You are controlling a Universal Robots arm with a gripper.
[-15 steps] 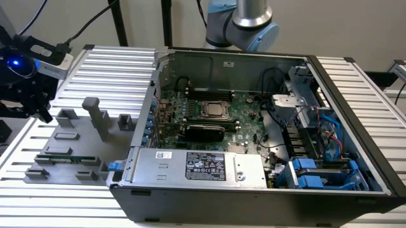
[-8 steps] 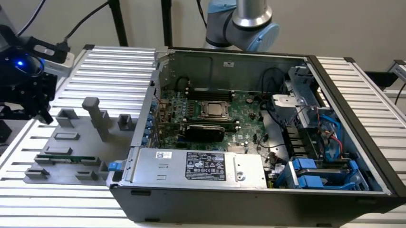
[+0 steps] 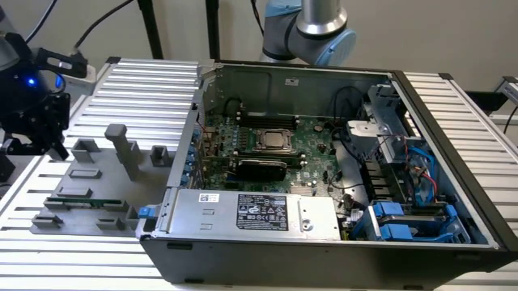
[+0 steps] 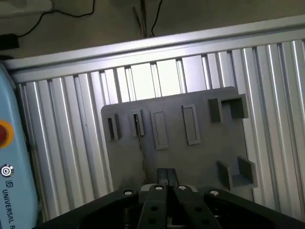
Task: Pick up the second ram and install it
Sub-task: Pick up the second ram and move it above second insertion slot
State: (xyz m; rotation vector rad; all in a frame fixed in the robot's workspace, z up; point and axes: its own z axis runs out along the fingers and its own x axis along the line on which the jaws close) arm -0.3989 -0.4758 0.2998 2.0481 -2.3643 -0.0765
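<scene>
The open black computer case (image 3: 340,254) held a green motherboard (image 3: 307,157) with a square silver processor socket (image 3: 273,140) at its middle. A grey metal power supply (image 3: 251,212) with a white label sat along the near wall, and blue plastic drive carriers (image 3: 409,221) filled the corner at the exterior view's right. Beside the case, on the ribbed aluminium table (image 3: 154,79), lay a matte grey holder plate (image 3: 104,185) with rectangular blocks and slots. The second ram (image 3: 85,202), a thin green stick, sat cradled between blocks near the plate's front edge. Its long axis ran across the exterior view from left to right. My gripper (image 4: 167,175) hung above the plate, apart from the ram, its black fingers pressed together and empty.
</scene>
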